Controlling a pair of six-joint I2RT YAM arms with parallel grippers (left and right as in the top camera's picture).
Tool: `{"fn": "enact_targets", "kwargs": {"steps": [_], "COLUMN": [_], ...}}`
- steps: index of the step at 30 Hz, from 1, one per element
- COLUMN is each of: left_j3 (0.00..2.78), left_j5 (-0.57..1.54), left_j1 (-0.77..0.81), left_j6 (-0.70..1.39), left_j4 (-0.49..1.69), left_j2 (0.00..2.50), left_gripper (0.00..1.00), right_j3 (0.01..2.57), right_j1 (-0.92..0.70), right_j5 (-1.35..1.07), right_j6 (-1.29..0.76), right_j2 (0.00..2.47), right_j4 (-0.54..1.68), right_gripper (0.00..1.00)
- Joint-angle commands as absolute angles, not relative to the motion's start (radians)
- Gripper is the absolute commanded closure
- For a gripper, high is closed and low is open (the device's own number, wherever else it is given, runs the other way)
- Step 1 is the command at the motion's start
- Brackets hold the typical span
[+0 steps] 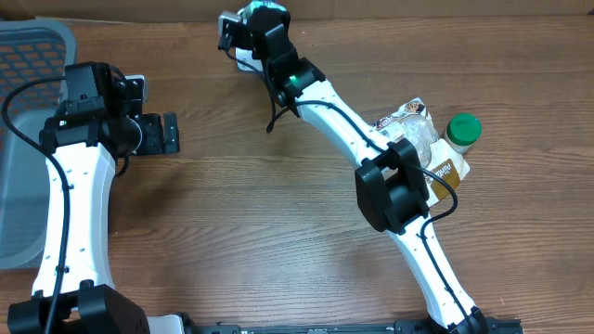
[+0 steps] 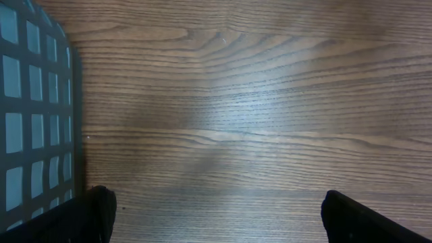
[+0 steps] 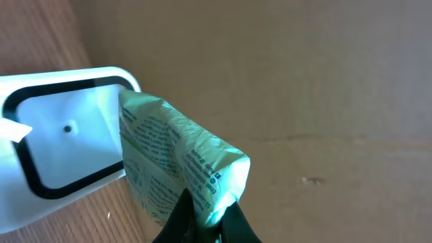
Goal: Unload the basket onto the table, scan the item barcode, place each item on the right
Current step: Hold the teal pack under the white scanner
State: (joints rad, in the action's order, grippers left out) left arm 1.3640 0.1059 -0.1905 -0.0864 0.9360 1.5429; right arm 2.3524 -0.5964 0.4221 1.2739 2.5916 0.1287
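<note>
**Packet held at the scanner; a read is not confirmed**

Overhead: the right arm reaches to the top centre of the frame. There the right end effector (image 1: 252, 28) carries a pale green packet (image 1: 263, 9). The left end effector (image 1: 170, 133) sits at middle left with its fingers spread and nothing in them, beside a grey basket (image 1: 28, 56). A green-lidded jar (image 1: 463, 130) and some wrapped goods (image 1: 413, 121) lie at the right, well apart from the packet.

Left wrist: only bare wooden worktop (image 2: 256, 101) shows between the wide-open finger tips in the lower corners, with the basket wall at far left.

Right wrist: the fingers at the bottom centre are pinched tight on the packet's lower edge. The packet stands just beside the dark-rimmed window of a white scanner (image 3: 61, 142) at the left, its printed face turned partly that way.

By this showing, pickup and carry are done. No barcode can be picked out among the print, so the packet may need turning, and whether a scan has registered cannot be told.
</note>
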Motion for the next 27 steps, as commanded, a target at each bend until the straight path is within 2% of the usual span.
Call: {"fn": "enact_targets", "kwargs": {"steps": [1, 22, 25, 27], "left_j3": [1.371, 1.371, 1.371, 1.371], "left_j5": [0.121, 0.121, 0.121, 0.121], "left_j1": [-0.189, -0.189, -0.189, -0.189], "left_j6": [-0.112, -0.112, -0.112, -0.112], "left_j4": [0.935, 0.935, 0.935, 0.935], "left_j2": [1.543, 1.543, 1.543, 1.543], "left_gripper": [0.0, 0.01, 0.0, 0.01], "right_j3": [2.376, 2.376, 2.376, 2.376], "right_j1": [-0.599, -0.599, -0.599, -0.599], "right_j5": [0.417, 0.44, 0.444, 0.444], "right_j6": [1.315, 1.362, 1.295, 1.175], "right_j2": [2.596, 2.593, 2.574, 2.544], "right_j4": [0.122, 0.124, 0.125, 0.129], "right_gripper": [0.96, 0.96, 0.96, 0.96]}}
